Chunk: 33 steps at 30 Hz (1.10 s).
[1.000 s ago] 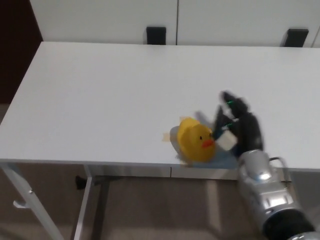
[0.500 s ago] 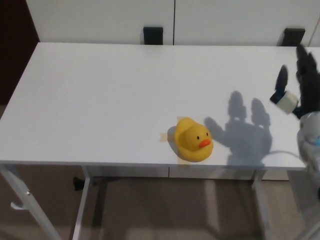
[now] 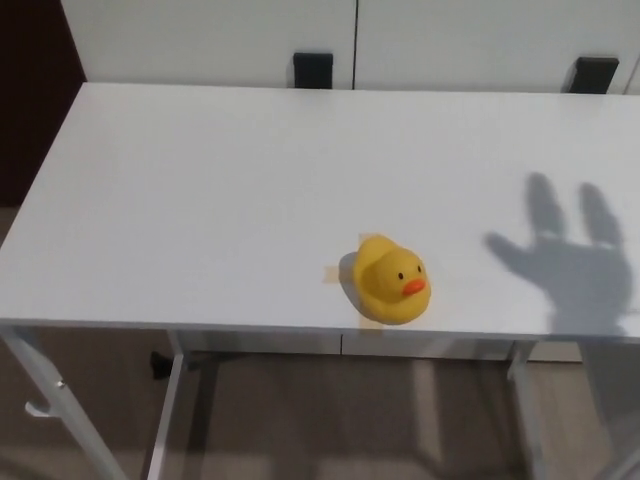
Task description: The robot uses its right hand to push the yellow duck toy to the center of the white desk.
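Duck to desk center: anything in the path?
Nothing visible. The yellow duck sits near the front edge of the white desk; the surface toward the center is bare. Only a hand shadow lies to its right.

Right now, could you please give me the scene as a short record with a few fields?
object: yellow duck toy, upright, orange beak facing the camera
position: near the front edge of the white desk, not at its center
under the duck: bits of tan tape show at its left side
robot hands: neither in view; only a hand-shaped shadow lies on the desk's right side
task status: duck not yet at the center
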### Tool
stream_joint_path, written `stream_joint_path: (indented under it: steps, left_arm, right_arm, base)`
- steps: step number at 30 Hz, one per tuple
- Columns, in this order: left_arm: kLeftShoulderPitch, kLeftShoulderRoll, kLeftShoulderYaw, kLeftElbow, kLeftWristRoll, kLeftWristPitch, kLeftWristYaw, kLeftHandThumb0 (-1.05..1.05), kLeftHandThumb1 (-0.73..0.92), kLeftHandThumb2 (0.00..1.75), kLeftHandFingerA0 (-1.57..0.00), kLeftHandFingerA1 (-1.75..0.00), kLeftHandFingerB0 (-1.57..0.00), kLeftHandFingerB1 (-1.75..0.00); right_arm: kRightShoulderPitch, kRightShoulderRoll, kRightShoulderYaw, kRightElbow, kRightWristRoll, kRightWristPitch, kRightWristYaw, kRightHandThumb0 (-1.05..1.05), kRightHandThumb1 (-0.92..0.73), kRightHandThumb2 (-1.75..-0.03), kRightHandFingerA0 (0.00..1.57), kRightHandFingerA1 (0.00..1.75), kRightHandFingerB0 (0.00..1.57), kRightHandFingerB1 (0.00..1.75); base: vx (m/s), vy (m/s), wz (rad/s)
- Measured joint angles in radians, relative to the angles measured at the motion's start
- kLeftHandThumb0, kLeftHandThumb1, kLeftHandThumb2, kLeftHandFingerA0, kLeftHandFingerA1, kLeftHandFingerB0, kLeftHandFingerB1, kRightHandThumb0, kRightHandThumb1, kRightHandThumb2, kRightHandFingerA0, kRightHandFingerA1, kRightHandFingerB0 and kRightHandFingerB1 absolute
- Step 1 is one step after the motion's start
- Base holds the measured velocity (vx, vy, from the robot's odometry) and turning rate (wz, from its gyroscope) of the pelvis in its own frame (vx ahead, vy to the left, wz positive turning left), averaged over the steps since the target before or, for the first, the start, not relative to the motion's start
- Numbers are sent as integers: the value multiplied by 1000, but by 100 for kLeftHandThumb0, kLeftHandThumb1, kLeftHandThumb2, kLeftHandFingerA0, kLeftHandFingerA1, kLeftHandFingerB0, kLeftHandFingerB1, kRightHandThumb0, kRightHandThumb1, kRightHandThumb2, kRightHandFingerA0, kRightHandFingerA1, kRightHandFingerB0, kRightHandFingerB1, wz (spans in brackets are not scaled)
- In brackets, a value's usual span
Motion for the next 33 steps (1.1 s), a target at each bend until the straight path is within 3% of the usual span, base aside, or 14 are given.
stream_joint_path:
  steps: [5, 9, 11, 13, 14, 15, 18, 19, 21, 22, 24, 25, 27, 33]
  left_arm:
    - [6, 1, 1, 9, 0, 0, 0, -7, 58, 90, -96, -93, -91, -96]
    - [9, 4, 5, 15, 0, 0, 0, -11, 58, 85, -95, -93, -92, -98]
    - [11, 4, 6, 16, 0, 0, 0, -10, 56, 86, -95, -93, -90, -97]
    - [12, 4, 6, 15, 0, 0, 0, -10, 56, 86, -95, -93, -90, -97]
    - [15, 4, 11, 14, 0, 0, 0, -9, 57, 87, -97, -93, -93, -99]
    - [18, 4, 13, 14, 0, 0, 0, -9, 57, 87, -97, -93, -93, -99]
    - [27, 8, 19, 15, -1, 0, 0, -8, 55, 93, -94, -91, -92, -97]
    - [27, 8, 19, 15, -1, 0, 0, -8, 55, 95, -95, -92, -93, -97]
    - [34, 14, 20, 16, 0, 0, 0, -8, 55, 95, -95, -92, -93, -97]
    - [34, 14, 19, 16, 0, 0, 0, -8, 54, 84, -94, -92, -91, -96]
    - [33, 13, 18, 15, 0, 0, 0, -8, 54, 84, -94, -92, -91, -96]
    - [33, 13, 18, 15, 0, 0, 0, -9, 54, 83, -95, -92, -93, -97]
    - [33, 13, 18, 15, 0, 0, 0, -8, 57, 83, -97, -92, -94, -97]
    - [32, 12, 19, 19, 0, 0, 0, -10, 59, 83, -93, -91, -91, -97]
  right_arm:
    - [169, -145, -176, -16, 37, 4, 42, -105, -89, -125, 0, 33, 0, 17]
    - [323, -235, -338, -19, 78, 2, 79, -99, -79, -117, 0, 44, 0, 27]
    - [372, -252, -390, -14, 92, -3, 89, -79, -55, -95, 0, 49, 0, 33]
    - [409, -259, -425, -8, 100, -8, 97, -79, -55, -95, 0, 49, 0, 33]
    - [522, -265, -521, 25, 127, -23, 116, -51, -61, -80, 2, 51, 0, 15]
    - [562, -265, -555, 37, 137, -29, 124, -51, -61, -80, 2, 51, 0, 15]
    - [659, -251, -634, 85, 164, -55, 129, -44, -64, -81, 2, 62, 0, 8]
    - [659, -251, -634, 85, 164, -55, 129, -19, -72, -70, 26, 66, 2, 45]
    - [728, -196, -671, 119, 185, -81, 116, -19, -72, -70, 26, 66, 2, 45]
    - [732, -185, -670, 134, 186, -95, 109, -5, -65, -84, 47, 67, 18, 49]
    - [736, -154, -659, 171, 185, -124, 92, -5, -65, -84, 47, 67, 18, 49]
    - [738, -139, -653, 183, 184, -132, 86, 8, -55, -93, 53, 65, 27, 44]
    - [741, -114, -639, 206, 180, -146, 75, 3, -54, -81, 62, 61, 35, 44]
    - [793, 22, -554, 252, 146, -231, 5, 8, -51, -87, 73, 60, 44, 45]
  base:
    - [0, 0, 0]
    - [0, 0, 0]
    - [0, 0, 0]
    - [0, 0, 0]
    - [0, 0, 0]
    - [0, 0, 0]
    - [0, 0, 0]
    - [0, 0, 0]
    - [0, 0, 0]
    - [0, 0, 0]
    - [0, 0, 0]
    - [0, 0, 0]
    - [0, 0, 0]
    - [0, 0, 0]
